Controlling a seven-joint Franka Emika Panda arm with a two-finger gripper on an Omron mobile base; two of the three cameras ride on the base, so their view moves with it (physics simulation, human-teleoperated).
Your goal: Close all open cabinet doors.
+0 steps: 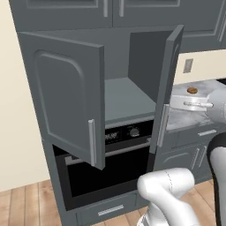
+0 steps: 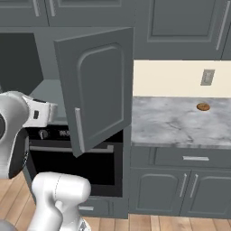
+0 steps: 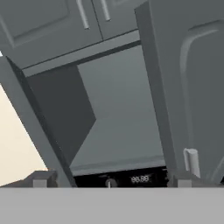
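Both cabinet doors (image 1: 66, 92) open; gripper (image 3: 111, 180) spread wide, facing cab interior.

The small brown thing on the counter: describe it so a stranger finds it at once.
Start at the grey marble counter right of the oven. Near its back edge, below the wall outlet, lies a small round brown object. Nothing lies near it.

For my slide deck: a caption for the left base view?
Both cabinet doors stand open above the oven, exposing a bare shelf.
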